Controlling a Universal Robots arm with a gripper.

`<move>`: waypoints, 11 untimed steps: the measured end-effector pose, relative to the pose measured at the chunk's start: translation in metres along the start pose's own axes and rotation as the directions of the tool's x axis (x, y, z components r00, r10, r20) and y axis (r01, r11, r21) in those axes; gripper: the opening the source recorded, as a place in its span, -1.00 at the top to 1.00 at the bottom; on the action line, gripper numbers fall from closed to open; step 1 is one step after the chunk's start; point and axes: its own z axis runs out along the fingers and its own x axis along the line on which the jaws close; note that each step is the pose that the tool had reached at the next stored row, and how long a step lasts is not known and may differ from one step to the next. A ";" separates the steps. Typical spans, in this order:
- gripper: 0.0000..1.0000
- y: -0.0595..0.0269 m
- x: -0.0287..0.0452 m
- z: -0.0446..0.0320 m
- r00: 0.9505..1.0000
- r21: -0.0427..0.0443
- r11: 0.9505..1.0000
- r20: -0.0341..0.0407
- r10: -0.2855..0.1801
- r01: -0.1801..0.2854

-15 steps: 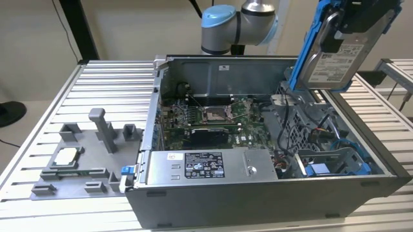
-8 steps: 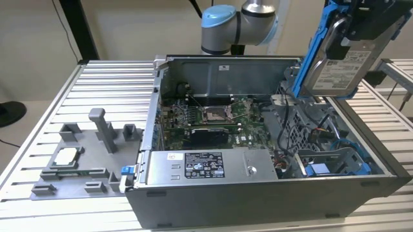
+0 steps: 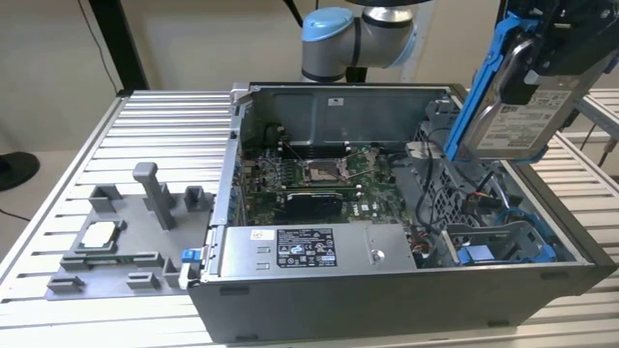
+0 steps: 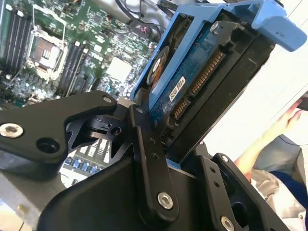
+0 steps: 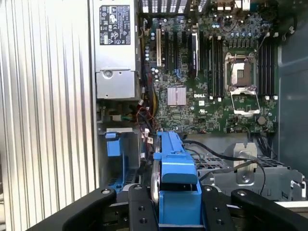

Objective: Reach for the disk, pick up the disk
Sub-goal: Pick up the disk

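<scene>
The disk (image 3: 511, 123), a silver-grey drive with a white label in a bright blue carrier frame, hangs tilted in the air above the open computer case (image 3: 387, 304), at the exterior view's upper right. My gripper (image 3: 543, 56) is shut on its upper end. In the second wrist view the black fingers (image 4: 146, 159) clamp the disk (image 4: 202, 79) from both sides, its connector edge showing. In the first wrist view the blue frame of the disk (image 5: 174, 161) sits between the fingers (image 5: 140, 209), with the case interior far below.
Inside the case lie the motherboard (image 3: 320, 170), the long grey labelled box (image 3: 309, 250) and a blue drive bay (image 3: 488, 254). A grey fixture (image 3: 116, 239) holding a small square chip (image 3: 100, 234) sits on the slatted table (image 3: 164, 123). A person's arm (image 4: 269, 142) is nearby.
</scene>
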 end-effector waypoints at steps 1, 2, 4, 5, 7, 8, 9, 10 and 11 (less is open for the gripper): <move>1.00 0.0001 0.0032 0.0001 1.000 0.000 1.000 0.000 0.000 0.000; 1.00 0.0002 0.0064 0.0002 1.000 0.000 1.000 0.000 0.000 0.000; 1.00 0.0005 0.0124 0.0004 1.000 0.000 1.000 0.000 0.000 0.000; 1.00 0.0006 0.0152 0.0005 1.000 0.000 1.000 0.000 0.000 0.000; 1.00 0.0006 0.0205 0.0007 1.000 0.000 1.000 0.000 0.000 0.000; 1.00 0.0005 0.0232 0.0008 1.000 0.000 1.000 0.000 0.000 0.000; 1.00 0.0004 0.0259 0.0009 1.000 0.000 1.000 0.000 0.000 0.000; 1.00 0.0002 0.0286 0.0011 1.000 0.000 1.000 0.000 0.000 0.000; 1.00 0.0001 0.0310 0.0012 1.000 0.000 1.000 0.000 0.000 0.000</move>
